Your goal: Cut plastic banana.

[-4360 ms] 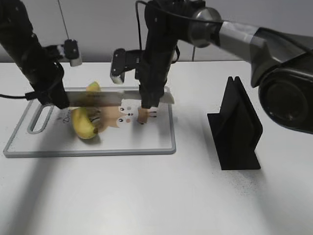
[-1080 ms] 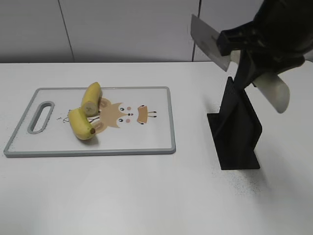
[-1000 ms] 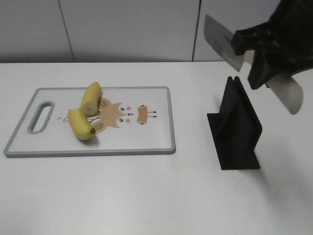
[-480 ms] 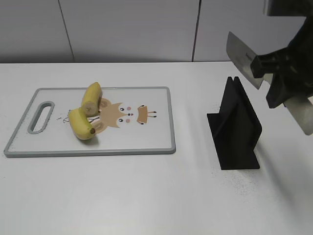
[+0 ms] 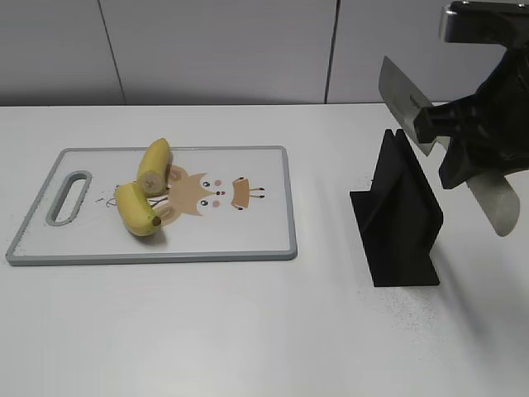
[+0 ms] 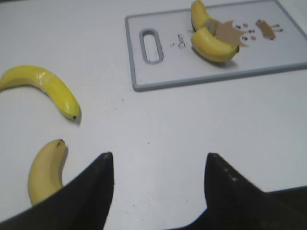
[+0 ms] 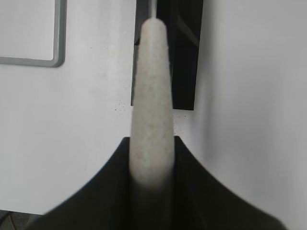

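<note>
Lying halved on the cutting board point(image 5: 248, 240), the plastic banana point(image 5: 142, 197) sits well apart from the right tool point(image 5: 463, 153), clamped on the knife point(image 5: 405, 95).

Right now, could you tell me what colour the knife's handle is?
The knife's handle is off-white, faintly speckled; the right wrist view shows it best.

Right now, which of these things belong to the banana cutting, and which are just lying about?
In the job:
cut banana halves
cutting board
knife in the right hand
black knife stand

Lying about:
two whole bananas near the left hand
</note>
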Tool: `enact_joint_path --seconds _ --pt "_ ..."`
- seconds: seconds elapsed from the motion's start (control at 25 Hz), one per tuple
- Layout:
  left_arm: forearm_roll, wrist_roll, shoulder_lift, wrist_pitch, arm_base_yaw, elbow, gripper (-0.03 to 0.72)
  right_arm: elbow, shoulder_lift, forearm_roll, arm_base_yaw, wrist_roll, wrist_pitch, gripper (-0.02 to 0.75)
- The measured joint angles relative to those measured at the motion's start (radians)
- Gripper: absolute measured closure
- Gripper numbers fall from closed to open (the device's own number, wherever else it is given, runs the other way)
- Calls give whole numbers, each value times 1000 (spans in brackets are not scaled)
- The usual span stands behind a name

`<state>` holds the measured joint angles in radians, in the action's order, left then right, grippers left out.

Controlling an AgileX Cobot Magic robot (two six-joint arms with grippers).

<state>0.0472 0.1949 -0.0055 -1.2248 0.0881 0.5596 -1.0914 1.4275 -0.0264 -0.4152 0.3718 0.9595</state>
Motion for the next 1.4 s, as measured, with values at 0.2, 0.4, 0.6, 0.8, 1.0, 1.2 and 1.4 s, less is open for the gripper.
enact_joint_path --seconds 0.2,0.4,0.6,0.8,1.0,1.2,1.4 --pt "17 -8 0 16 0 -49 109 6 0 0 0 20 -15 580" --pt "35 -11 0 103 0 -76 109 37 0 -16 0 36 -35 580" --pt "35 -23 0 137 0 -92 109 74 0 -18 0 41 -71 580" --pt "35 -25 0 141 0 -92 109 79 0 -19 0 42 -95 580" --pt "35 -26 0 141 0 -92 109 80 30 -19 0 45 -97 580" --pt "35 -26 0 141 0 -92 110 80 50 -19 0 45 -97 580" --pt "35 -26 0 141 0 -92 111 80 62 -8 0 46 -93 580"
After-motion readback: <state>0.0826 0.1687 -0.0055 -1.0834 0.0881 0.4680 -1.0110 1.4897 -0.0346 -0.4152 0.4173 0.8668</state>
